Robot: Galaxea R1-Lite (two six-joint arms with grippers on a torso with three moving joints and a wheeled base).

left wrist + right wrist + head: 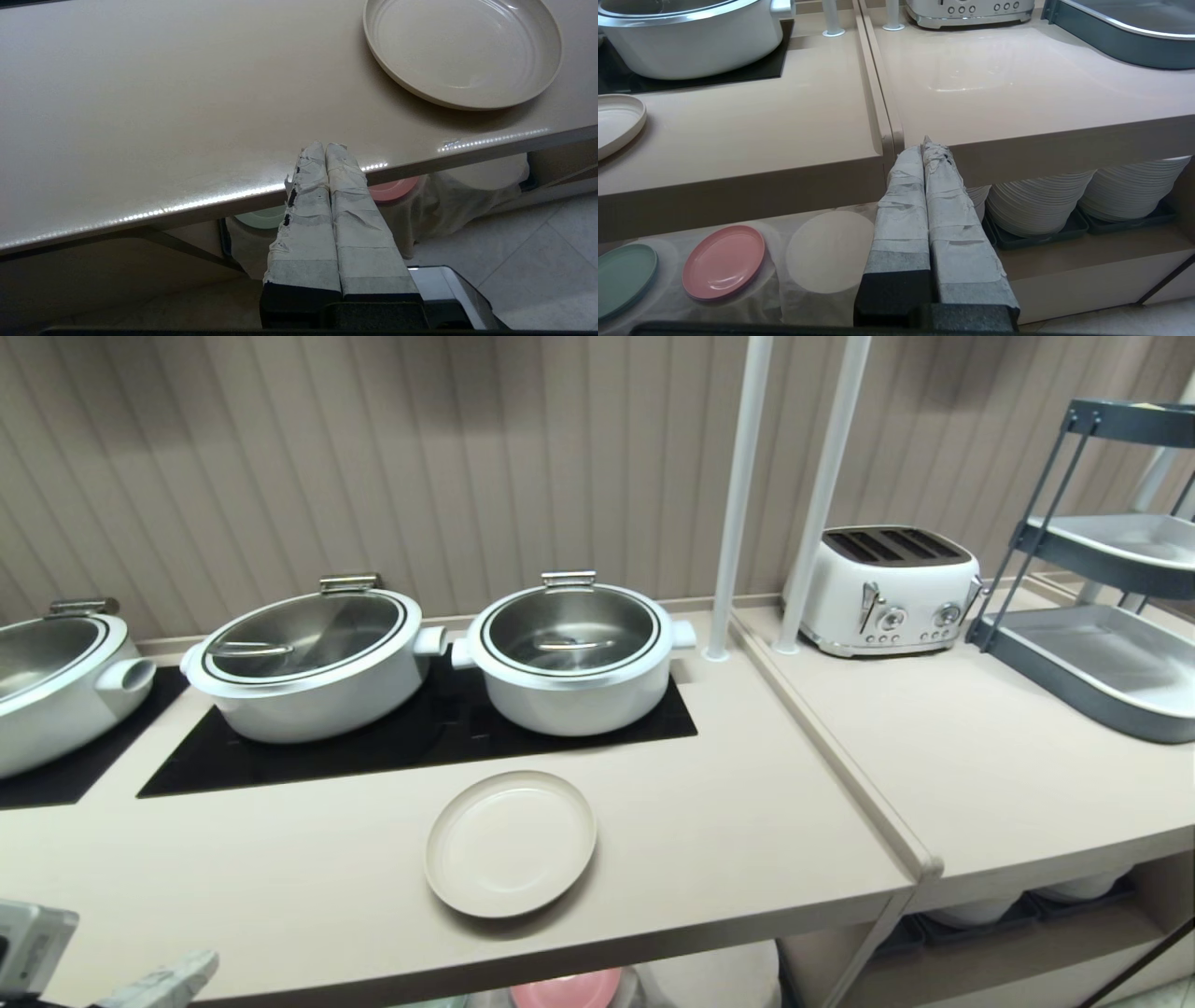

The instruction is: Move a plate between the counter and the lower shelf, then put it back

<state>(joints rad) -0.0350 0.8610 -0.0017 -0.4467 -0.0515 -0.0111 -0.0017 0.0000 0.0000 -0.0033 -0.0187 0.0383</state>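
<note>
On the desk [280, 887], close to its front edge and just ahead of the round pot [571, 651] on the black hob panel [420, 737], lies the cream plate [511, 842], flat and right way up, with nothing touching it. The left gripper [325, 148] hangs low at the desk's front edge, well off to the plate's left, its taped fingers [308, 210] pressed together and holding nothing. The right gripper [927, 144] sits parked below the ridge [840, 756] between the two worktops, its fingers pressed together too and empty.

Judging by this, the plate either waits to be carried down or has just been put back; I cannot tell which. If a pick is next, the left fingers would need to spread first, then come in level with the rim nearest the desk edge, one finger over and one under, since the rim is low and the plate lies flat. Sliding it slightly past the edge could give the lower finger room. Below, the lower shelf [822, 252] shows a bare round spot on the white cloth beside the pink plate [723, 261] and the green plate [623, 277], a likely place for it.

No brand, label or writing can be read anywhere, not even on the toaster [887, 588].
</note>
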